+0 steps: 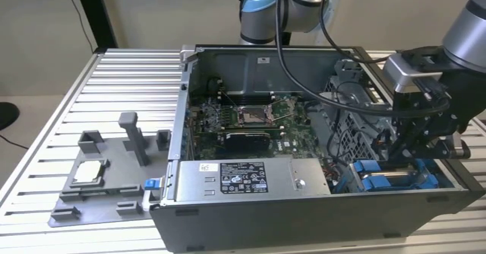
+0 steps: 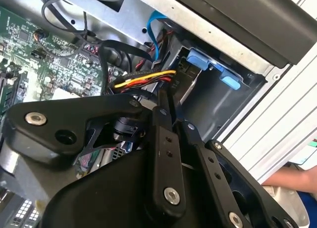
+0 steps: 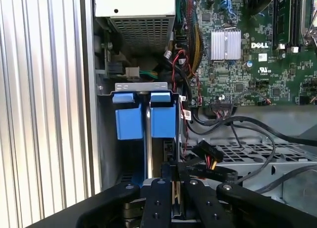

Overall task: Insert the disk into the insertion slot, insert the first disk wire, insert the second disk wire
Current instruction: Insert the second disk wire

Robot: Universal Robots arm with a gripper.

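A robotics laboratory or test workshop. An open grey computer case (image 1: 304, 220) with its motherboard (image 1: 251, 120) exposed lies on a desk (image 1: 114, 89) of ribbed aluminium profile. Beside the case, a grey fixture plate (image 1: 99, 180) with upright holders carries spare parts. An industrial robot arm (image 1: 285, 3) stands behind, against a plain beige wall (image 1: 159, 9).

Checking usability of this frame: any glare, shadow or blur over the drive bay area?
Exterior view: even light, blue carriers shaded beside the gripper. First wrist view: carriers sharp, gripper links dark along the edge. Second wrist view: near links soft, aluminium table bright.
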